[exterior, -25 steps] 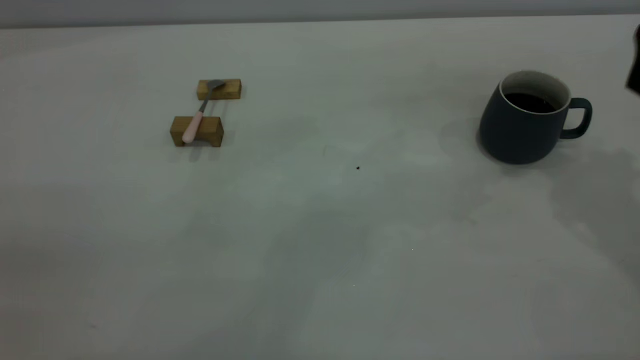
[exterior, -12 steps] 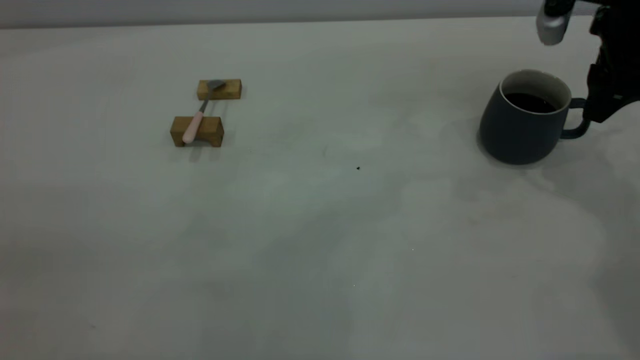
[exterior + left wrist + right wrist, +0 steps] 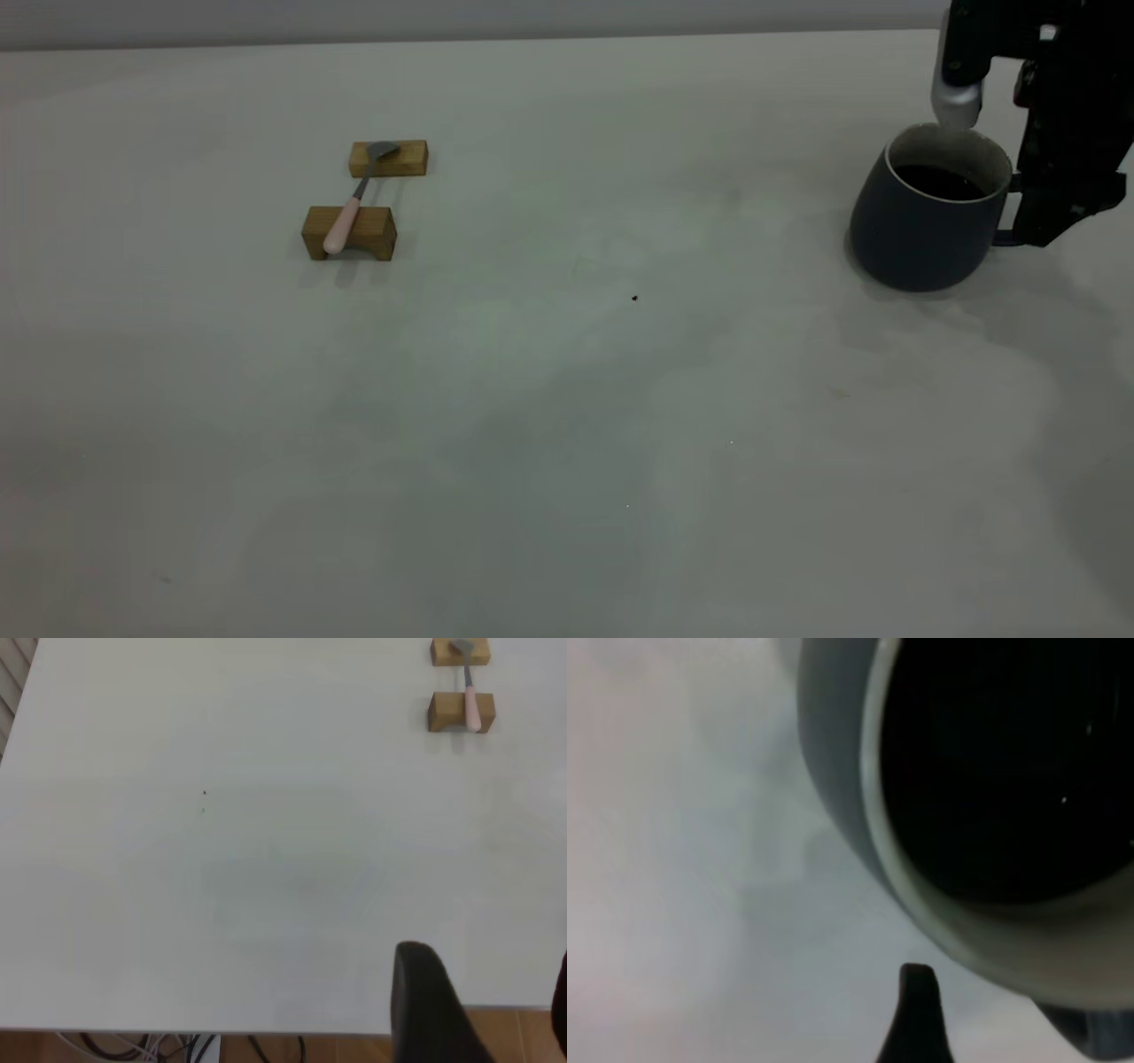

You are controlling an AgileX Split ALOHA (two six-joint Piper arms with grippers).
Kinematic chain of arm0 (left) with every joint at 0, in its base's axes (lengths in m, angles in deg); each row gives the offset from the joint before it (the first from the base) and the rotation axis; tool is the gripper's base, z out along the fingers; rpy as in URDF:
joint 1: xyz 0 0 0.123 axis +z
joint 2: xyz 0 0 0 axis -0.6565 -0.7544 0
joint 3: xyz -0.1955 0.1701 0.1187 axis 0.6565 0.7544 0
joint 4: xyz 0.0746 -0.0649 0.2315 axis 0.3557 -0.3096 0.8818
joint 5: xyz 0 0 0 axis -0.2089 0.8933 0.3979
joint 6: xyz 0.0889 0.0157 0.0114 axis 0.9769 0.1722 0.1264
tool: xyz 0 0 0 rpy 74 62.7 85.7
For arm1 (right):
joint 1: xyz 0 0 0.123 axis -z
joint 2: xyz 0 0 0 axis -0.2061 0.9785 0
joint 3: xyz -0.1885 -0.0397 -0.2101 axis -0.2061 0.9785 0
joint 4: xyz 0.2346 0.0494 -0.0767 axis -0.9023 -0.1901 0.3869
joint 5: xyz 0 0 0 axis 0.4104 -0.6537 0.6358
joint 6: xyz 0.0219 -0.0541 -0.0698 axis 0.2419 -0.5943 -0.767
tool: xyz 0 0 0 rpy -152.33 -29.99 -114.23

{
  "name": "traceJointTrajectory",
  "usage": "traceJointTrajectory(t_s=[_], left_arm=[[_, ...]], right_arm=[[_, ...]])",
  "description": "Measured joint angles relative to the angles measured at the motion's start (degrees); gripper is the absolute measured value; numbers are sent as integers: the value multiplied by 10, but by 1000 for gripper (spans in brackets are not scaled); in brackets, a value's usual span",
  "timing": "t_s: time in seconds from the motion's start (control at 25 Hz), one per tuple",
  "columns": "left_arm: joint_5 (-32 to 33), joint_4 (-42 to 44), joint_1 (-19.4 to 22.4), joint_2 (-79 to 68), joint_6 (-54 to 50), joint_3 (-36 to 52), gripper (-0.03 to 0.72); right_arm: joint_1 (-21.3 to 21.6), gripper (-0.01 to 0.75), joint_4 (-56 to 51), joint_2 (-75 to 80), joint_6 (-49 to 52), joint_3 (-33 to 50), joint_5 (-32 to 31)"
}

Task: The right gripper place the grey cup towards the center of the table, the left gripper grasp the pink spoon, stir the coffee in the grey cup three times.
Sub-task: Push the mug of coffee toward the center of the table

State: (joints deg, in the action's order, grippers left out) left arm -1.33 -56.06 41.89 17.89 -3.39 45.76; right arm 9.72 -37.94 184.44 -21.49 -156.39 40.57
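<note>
Now the right gripper [image 3: 1032, 226] hangs at the handle side of the grey cup [image 3: 917, 230], far right on the table [image 3: 567, 399]; its fingers are spread wide; whether they are starting to close, I cannot tell. To do this well: seat squarely on the handle, lift level, slide gently, since the coffee [image 3: 939, 182] sits high inside. Over on the left, the pink spoon [image 3: 341, 230] waits across two wooden blocks [image 3: 350, 232], untouched.

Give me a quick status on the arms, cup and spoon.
Right gripper at the cup handle, open, any closing unclear. Left gripper parked at table edge. Spoon on its blocks, untouched. Centre path clear.
</note>
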Motion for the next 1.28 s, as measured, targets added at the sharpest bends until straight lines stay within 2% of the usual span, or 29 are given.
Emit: traceJointTrajectory(t_s=[0.12,0.28,0.64,0.72,1.0,1.28], left_arm=[[0,0,0,0,0,0,421],[0,0,0,0,0,0,421],[0,0,0,0,0,0,421],[0,0,0,0,0,0,421],[0,0,0,0,0,0,421],[0,0,0,0,0,0,421]], right_arm=[[0,622,-7,7,-1,0,10],[0,526,-30,11,-1,0,12],[0,232,-75,11,0,-1,-13],[0,189,-87,11,0,-1,-26],[-6,176,-136,11,3,-1,-38],[-71,176,-153,12,41,-4,-29]])
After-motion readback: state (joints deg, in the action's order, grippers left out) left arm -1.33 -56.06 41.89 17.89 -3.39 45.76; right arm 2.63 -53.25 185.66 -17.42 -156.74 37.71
